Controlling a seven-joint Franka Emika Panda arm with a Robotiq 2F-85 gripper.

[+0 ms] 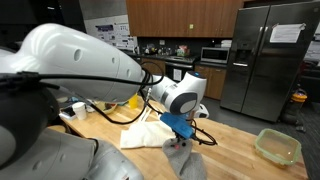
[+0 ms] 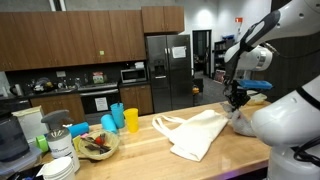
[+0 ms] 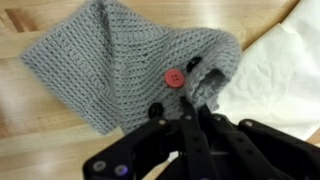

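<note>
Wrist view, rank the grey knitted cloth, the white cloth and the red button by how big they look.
1. grey knitted cloth, covers much of the picture.
2. white cloth, smaller here, but cut off by the frame edge, so its full size is unsure.
3. red button, by far the smallest.

A wooden counter point(image 2: 150, 152) is seen across the near part of the scene. At its right end the gripper point(image 2: 237, 100) is lowered, jaws closed, onto a grey cloth point(image 2: 241, 121), which is partly hidden by the robot's white body. Just left of it a cream bag point(image 2: 195, 135) is laid flat. Further left, blue cups point(image 2: 108, 122) and a yellow cup point(image 2: 131, 120) are stood together, with a filled bowl point(image 2: 97, 146) and a white container nearer. A fridge point(image 2: 168, 70) is seen far behind.
</note>
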